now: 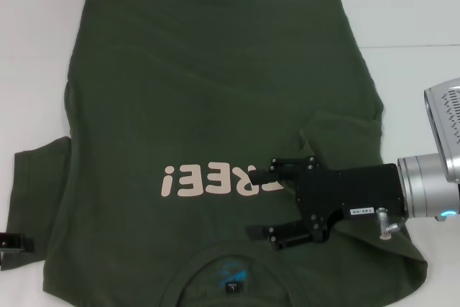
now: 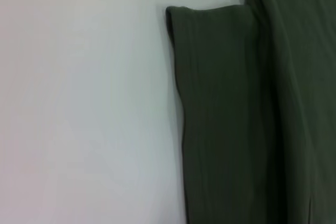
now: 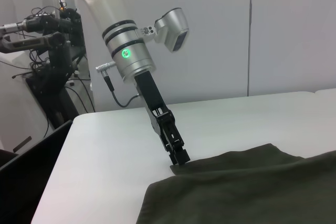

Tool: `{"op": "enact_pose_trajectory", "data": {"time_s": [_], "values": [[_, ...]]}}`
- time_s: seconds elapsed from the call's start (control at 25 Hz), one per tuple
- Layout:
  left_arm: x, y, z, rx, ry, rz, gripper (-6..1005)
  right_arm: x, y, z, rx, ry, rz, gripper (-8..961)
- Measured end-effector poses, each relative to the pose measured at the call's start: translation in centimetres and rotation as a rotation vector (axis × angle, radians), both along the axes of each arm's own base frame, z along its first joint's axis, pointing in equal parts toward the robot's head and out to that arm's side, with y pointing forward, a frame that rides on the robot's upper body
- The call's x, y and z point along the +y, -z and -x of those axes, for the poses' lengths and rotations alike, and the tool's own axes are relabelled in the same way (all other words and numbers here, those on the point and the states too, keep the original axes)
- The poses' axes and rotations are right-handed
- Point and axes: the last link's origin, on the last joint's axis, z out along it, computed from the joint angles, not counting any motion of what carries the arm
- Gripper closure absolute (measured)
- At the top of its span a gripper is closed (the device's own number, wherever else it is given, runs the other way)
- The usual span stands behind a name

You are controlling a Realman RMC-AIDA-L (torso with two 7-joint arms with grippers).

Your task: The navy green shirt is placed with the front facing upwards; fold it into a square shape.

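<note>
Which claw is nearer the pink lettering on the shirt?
Right. The right claw hovers over the lettering's end on the navy green shirt; the left claw sits at the sleeve's edge.

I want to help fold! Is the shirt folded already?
Partly. The shirt's right sleeve is folded onto its front; the left sleeve lies spread.

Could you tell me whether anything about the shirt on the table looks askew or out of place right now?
Yes. The navy green shirt lies unevenly: its sleeve on the robot's right is folded in over the body and bunched, while the left sleeve still lies spread out. The right claw hovers open over the lettering; the left claw touches the left sleeve's edge.
</note>
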Motion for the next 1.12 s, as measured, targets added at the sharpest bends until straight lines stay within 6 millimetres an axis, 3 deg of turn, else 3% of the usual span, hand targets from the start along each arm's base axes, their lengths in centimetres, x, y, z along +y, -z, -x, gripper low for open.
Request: {"op": "enact_pose_trajectory", "data": {"time_s": [1.12], "values": [[2.0, 1.2, -1.0, -0.043, 0.035, 0.013, 249, -0.1, 0.0, -0.2, 0.001, 0.006, -0.002, 70]]}}
